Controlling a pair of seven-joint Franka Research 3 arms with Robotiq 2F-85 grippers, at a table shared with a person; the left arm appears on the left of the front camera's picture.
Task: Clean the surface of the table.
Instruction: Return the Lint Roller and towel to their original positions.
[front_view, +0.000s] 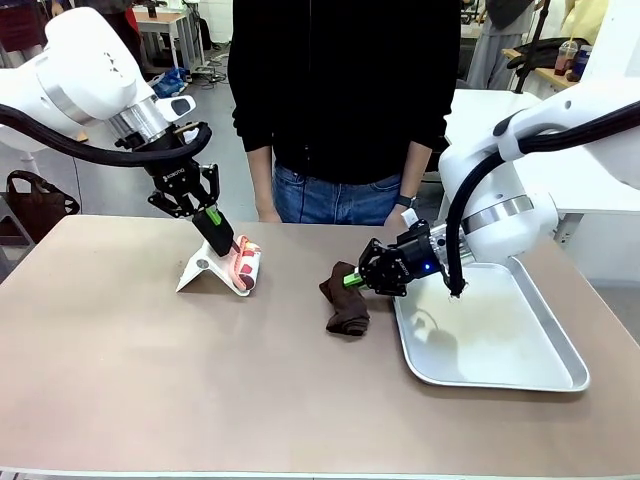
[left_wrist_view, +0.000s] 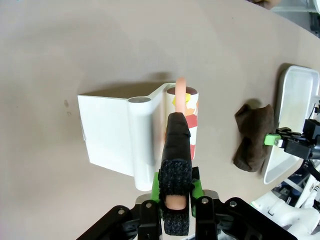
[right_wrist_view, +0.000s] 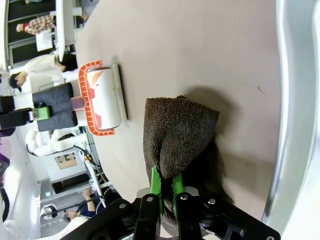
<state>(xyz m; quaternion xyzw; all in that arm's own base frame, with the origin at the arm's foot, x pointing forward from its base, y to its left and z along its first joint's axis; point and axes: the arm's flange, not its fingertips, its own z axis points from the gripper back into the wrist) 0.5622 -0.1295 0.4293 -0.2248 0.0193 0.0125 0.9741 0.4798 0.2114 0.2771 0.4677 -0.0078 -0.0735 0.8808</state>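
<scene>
The taupe-brown table (front_view: 150, 380) carries a lint roller (front_view: 245, 265) with an orange frame, resting against its white stand (front_view: 200, 270). My left gripper (front_view: 210, 222) is shut on the roller's black-wrapped handle (left_wrist_view: 177, 142), green pads on either side, reaching down from the left. A dark brown cloth (front_view: 345, 308) lies crumpled on the table just left of the steel tray. My right gripper (front_view: 352, 280) is shut on the cloth's upper edge; in the right wrist view the green pads (right_wrist_view: 156, 184) pinch the towel (right_wrist_view: 180, 130) tightly.
A silver metal tray (front_view: 520, 370) sits at the right of the table, under my right arm. A person in a black top (front_view: 340, 100) stands at the far edge, hands down. The near edge of the table is bare.
</scene>
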